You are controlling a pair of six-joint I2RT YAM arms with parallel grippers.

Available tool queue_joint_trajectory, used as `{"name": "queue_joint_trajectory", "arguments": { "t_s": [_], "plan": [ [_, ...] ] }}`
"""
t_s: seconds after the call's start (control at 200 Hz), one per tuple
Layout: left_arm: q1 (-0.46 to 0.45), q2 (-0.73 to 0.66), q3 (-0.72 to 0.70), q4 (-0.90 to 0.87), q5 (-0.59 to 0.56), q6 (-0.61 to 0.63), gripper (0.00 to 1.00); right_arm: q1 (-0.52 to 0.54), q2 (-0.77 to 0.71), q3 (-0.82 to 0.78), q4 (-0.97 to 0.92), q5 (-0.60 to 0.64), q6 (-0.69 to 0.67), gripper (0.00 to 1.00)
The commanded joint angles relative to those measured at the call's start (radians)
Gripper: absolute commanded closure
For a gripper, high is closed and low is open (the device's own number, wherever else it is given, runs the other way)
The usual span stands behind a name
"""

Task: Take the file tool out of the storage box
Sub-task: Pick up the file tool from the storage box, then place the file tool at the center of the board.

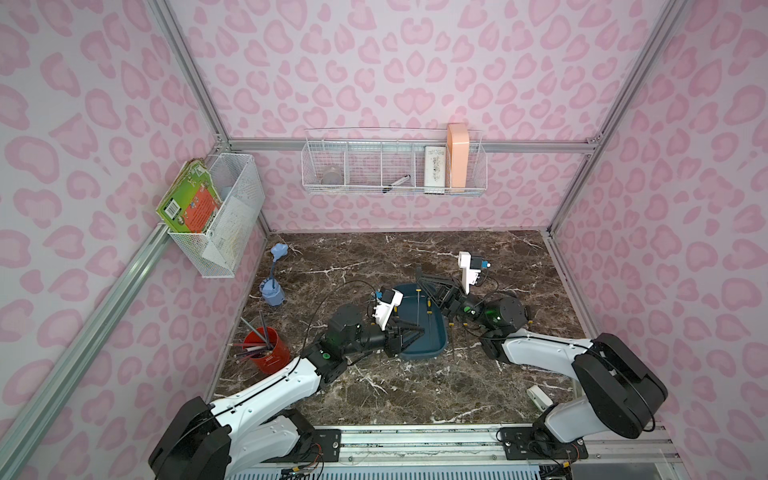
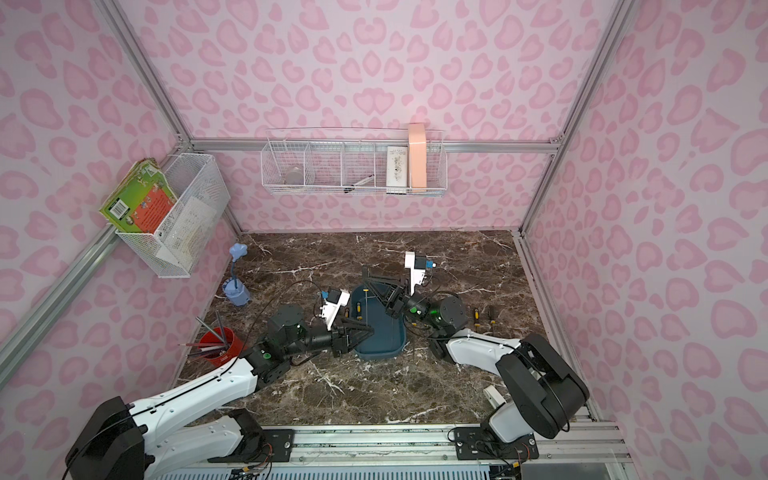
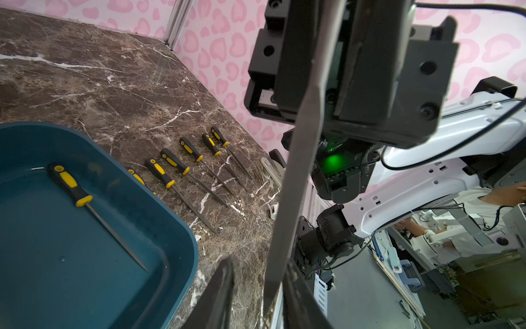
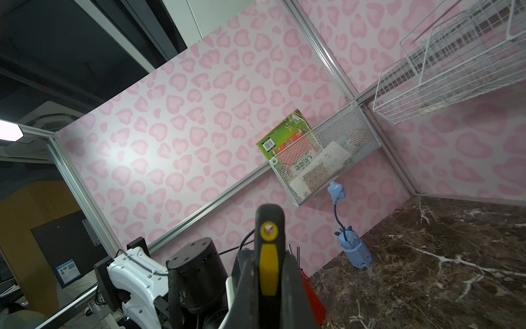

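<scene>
My right gripper (image 4: 267, 266) is shut on the black-and-yellow handle of a file tool (image 4: 269, 242). It holds the file upright over the far end of the dark teal storage box (image 1: 434, 347). The file's grey blade (image 3: 301, 136) runs down between the jaws of my left gripper (image 3: 259, 265). Those jaws stand apart. The blade lies against one finger (image 3: 296, 287), with a gap to the other finger (image 3: 222, 284). In both top views my left gripper (image 1: 419, 332) reaches over the box's left rim. Another file (image 3: 69, 185) lies flat inside the box (image 3: 182, 236).
Several files (image 3: 182, 165) lie in a row on the marble table beside the box, near my right arm. A red pen pot (image 1: 268, 349) and a blue holder (image 1: 272, 293) stand at the left. White wire baskets (image 1: 395, 166) hang on the walls.
</scene>
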Motion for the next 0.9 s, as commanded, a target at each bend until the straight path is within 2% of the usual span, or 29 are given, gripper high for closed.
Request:
{"name": "queue_joint_trajectory", "arguments": {
  "t_s": [0.0, 0.07, 0.14, 0.315, 0.37, 0.42, 0.465, 0.51, 0.595, 0.65, 0.74, 0.785, 0.895],
  "plan": [
    [0.0, -0.008, 0.007, 0.024, 0.022, 0.0, 0.74, 0.001, -0.002, -0.006, 0.033, -0.002, -0.01, 1.0],
    [0.0, -0.017, 0.008, 0.01, 0.015, 0.005, 0.83, 0.001, -0.005, -0.007, 0.026, -0.004, -0.015, 1.0],
    [0.0, -0.02, 0.008, 0.009, 0.015, 0.002, 1.0, 0.001, 0.001, -0.005, 0.03, -0.007, -0.014, 1.0],
    [0.0, -0.05, 0.01, -0.057, -0.02, 0.025, 1.0, 0.002, 0.005, -0.008, 0.033, -0.023, -0.014, 1.0],
    [0.0, -0.07, 0.011, -0.09, -0.036, 0.035, 1.0, 0.002, 0.006, -0.008, 0.029, -0.035, -0.014, 0.91],
    [0.0, -0.093, 0.023, -0.154, -0.064, 0.047, 1.0, 0.0, 0.007, -0.008, 0.019, -0.039, -0.017, 0.76],
    [0.0, -0.115, 0.039, -0.236, -0.105, 0.059, 1.0, -0.001, 0.009, -0.004, -0.007, -0.043, -0.021, 0.63],
    [0.0, -0.139, 0.064, -0.345, -0.168, 0.071, 1.0, -0.007, 0.014, -0.002, -0.034, -0.042, -0.022, 0.56],
    [0.0, -0.171, 0.136, -0.671, -0.361, 0.087, 1.0, -0.036, 0.023, -0.018, -0.037, -0.04, -0.006, 0.53],
    [0.0, -0.173, 0.188, -0.872, -0.53, 0.097, 1.0, -0.067, 0.021, -0.046, -0.051, -0.02, 0.013, 0.52],
    [0.006, -0.135, 0.257, -1.122, -0.746, 0.09, 1.0, -0.126, 0.028, -0.049, -0.167, -0.029, 0.017, 0.52],
    [0.009, -0.102, 0.277, -1.191, -0.785, 0.064, 1.0, -0.149, 0.039, -0.017, -0.266, -0.068, -0.01, 0.52],
    [0.012, -0.001, 0.307, -1.238, -0.764, 0.049, 1.0, -0.163, 0.047, 0.088, -0.611, -0.116, -0.16, 0.53]
  ]
}}
